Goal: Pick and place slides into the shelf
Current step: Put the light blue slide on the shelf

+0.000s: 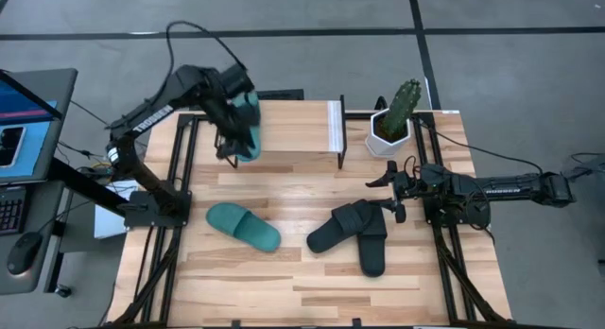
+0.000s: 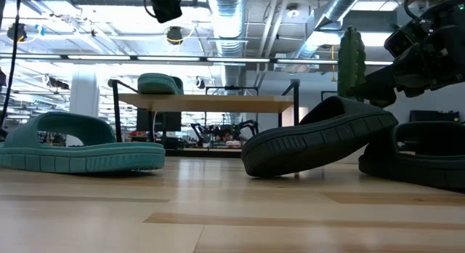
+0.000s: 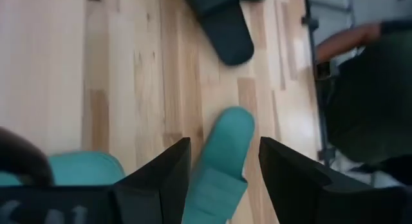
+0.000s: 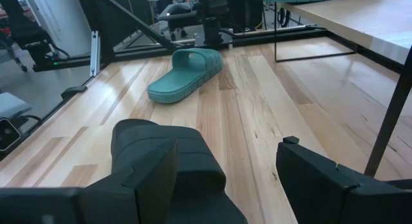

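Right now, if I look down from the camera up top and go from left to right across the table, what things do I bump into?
Left gripper over the teal slide on the shelf → teal slide on the table → shelf → the black slides → cactus in its white pot → right gripper.

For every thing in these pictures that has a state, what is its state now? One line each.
Teal slide on shelf: lying on the top board, under the left claw.
Teal slide on table: flat, sole down, alone.
Black slides: overlapping, one tilted on the other.
Shelf: upright, holds one slide.
Left claw: open, above the shelf.
Right claw: open, beside the black slides.
Cactus pot: upright.
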